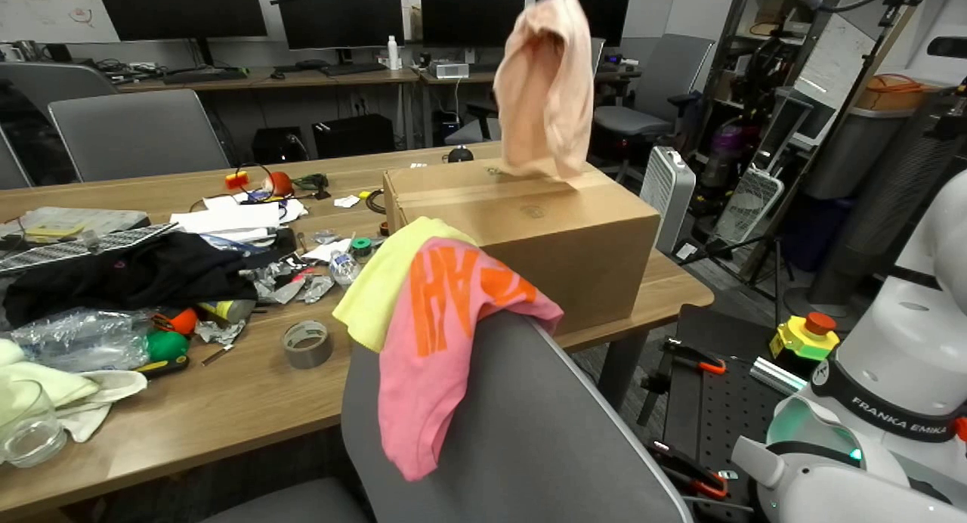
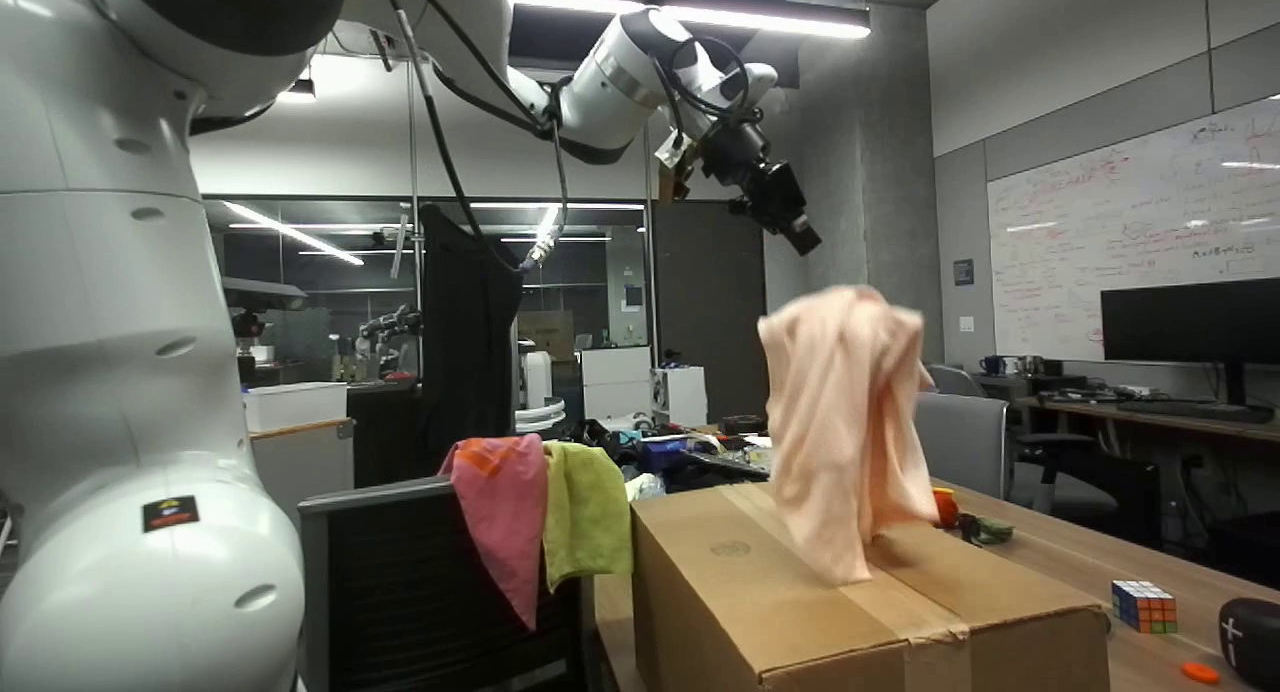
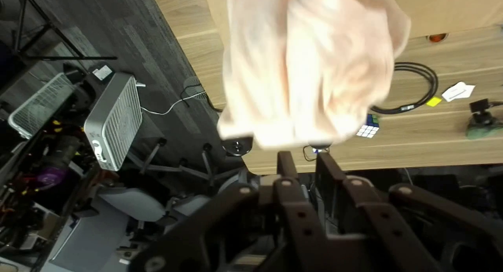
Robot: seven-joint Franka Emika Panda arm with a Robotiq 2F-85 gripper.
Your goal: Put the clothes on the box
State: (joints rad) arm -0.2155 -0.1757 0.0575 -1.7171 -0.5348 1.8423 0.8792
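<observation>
One peach cloth (image 2: pixel 840 422), below the pincer (image 3: pixel 305 158), apart

The table (image 1: pixel 249 410) carries a box (image 1: pixel 555 239) and tape (image 1: pixel 308 354).

There are two draped cloths (image 1: pixel 446 334), one peach cloth (image 2: pixel 845 412), one large box (image 1: pixel 566 277), one gripper (image 3: pixel 305 161).

In an exterior view we see the blurred peach cloth (image 1: pixel 540 119) upright at twelve o'clock over the closed cardboard box (image 1: pixel 566 281), contact unclear; at the box's seven o'clock the orange-lettered pink cloth (image 1: pixel 442 357) drapes, overlapping the yellow cloth (image 1: pixel 396 281) at eight.
</observation>
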